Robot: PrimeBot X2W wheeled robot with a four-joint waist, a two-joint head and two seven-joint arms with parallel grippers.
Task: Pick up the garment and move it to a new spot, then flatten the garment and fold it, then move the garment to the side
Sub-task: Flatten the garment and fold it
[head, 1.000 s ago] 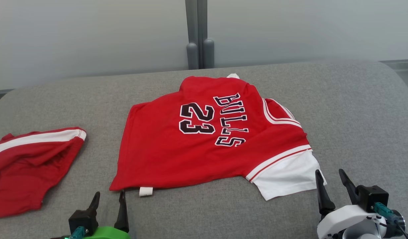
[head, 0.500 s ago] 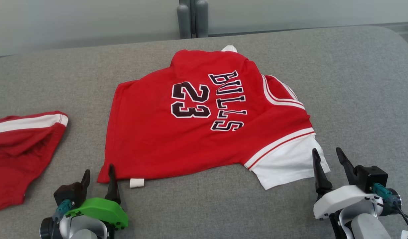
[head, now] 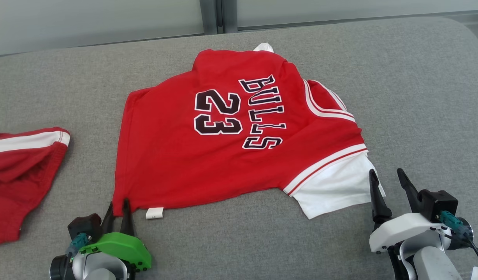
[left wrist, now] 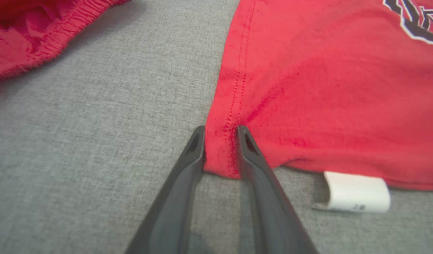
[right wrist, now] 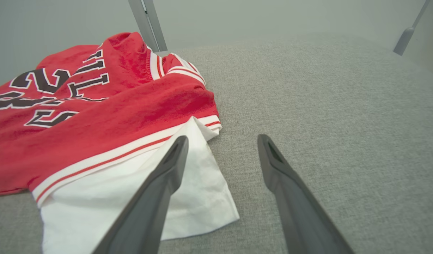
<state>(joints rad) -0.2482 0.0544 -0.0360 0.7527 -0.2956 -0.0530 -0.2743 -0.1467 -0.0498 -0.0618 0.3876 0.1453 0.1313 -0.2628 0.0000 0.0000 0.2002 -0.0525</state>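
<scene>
Left end effector (head: 117,203) pinches jersey (head: 223,163) hem (fingers narrow); right end effector (head: 386,172) hovers wide beside white sleeve (head: 334,188).

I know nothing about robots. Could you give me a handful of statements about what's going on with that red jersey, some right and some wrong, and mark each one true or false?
1. The left tool has the near corner of the red jersey pinched between its fingers. True.
2. The right tool is clamped on the white sleeve. False: its fingers stand wide apart at the sleeve's edge.
3. The jersey shows the number 23. True.
4. The jersey hangs in the air. False: it lies on the grey surface.
5. A second red garment lies at the robot's right. False: it lies at the robot's left.
</scene>
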